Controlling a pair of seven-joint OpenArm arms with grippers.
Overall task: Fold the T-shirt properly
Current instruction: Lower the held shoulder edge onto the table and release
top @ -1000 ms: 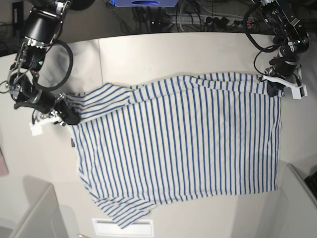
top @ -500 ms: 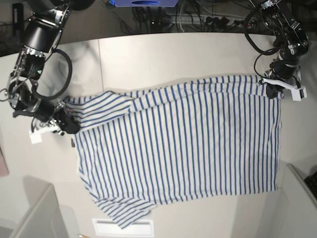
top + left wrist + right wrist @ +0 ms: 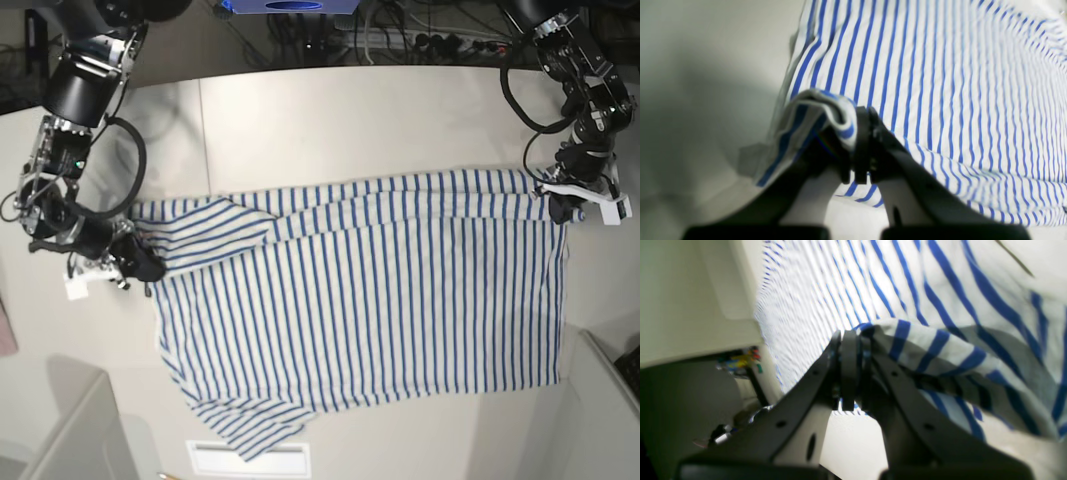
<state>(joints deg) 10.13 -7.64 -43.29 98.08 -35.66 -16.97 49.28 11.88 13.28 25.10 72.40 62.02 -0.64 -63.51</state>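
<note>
The T-shirt (image 3: pixel 370 300), white with thin blue stripes, lies spread across the table, its far edge folded over toward the near side. At the base view's right, my left gripper (image 3: pixel 556 206) is shut on the shirt's far right corner. In the left wrist view the left gripper (image 3: pixel 858 146) pinches a bunched fold of the T-shirt (image 3: pixel 940 83). My right gripper (image 3: pixel 140 266) at the base view's left is shut on the far left corner beside a sleeve. In the right wrist view the right gripper (image 3: pixel 850 373) clamps a hanging fold of the T-shirt (image 3: pixel 933 350).
The pale table (image 3: pixel 330 120) extends behind the shirt. A white slotted piece (image 3: pixel 248 458) lies at the near edge. Grey bin walls stand at the near left (image 3: pixel 70 430) and near right (image 3: pixel 610 390). Cables and equipment (image 3: pixel 400 40) run behind the table.
Both grippers have moved toward the near side, dragging the shirt's far edge over its body. The fold has widened across the shirt.
</note>
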